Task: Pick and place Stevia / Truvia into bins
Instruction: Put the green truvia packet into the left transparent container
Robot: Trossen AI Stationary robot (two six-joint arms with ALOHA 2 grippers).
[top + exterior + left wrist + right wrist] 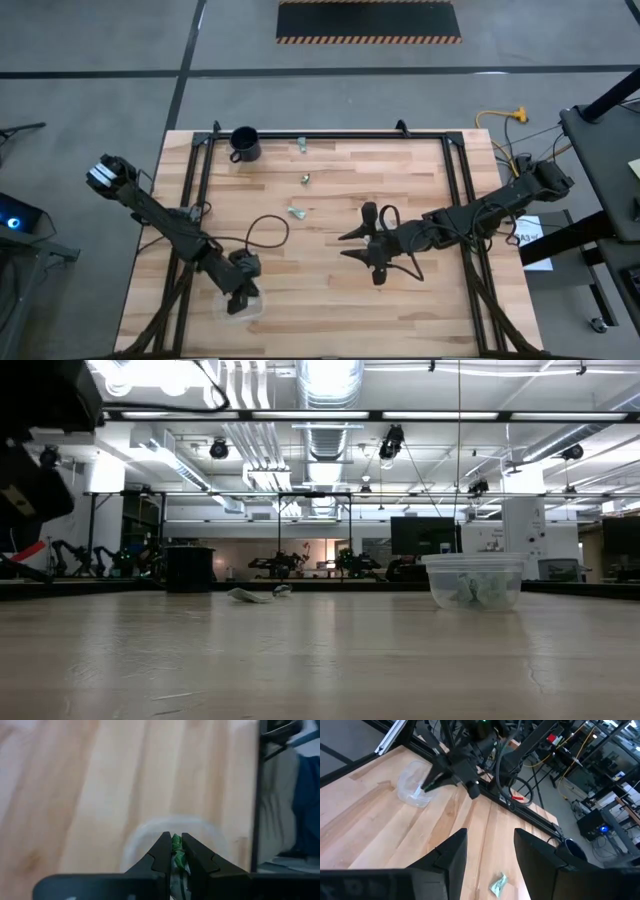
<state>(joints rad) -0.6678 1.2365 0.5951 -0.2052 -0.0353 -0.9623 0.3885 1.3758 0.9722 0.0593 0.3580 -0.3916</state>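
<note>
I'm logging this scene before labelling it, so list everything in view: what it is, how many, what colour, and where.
Green-and-white paper sweetener packets: three loose on the table, near the back edge, farther in and toward the middle; one more pinched in the left gripper.
Clear plastic tub: one, near the table's front left edge, under the left gripper.
Clear plastic tub seen in the low view: one, holding packets.
Black mug with a handle: one, back left corner.
Light wooden table: one.
Left gripper: dark, shut on a packet above the tub.
Right gripper: dark, open, above mid-table.
</note>
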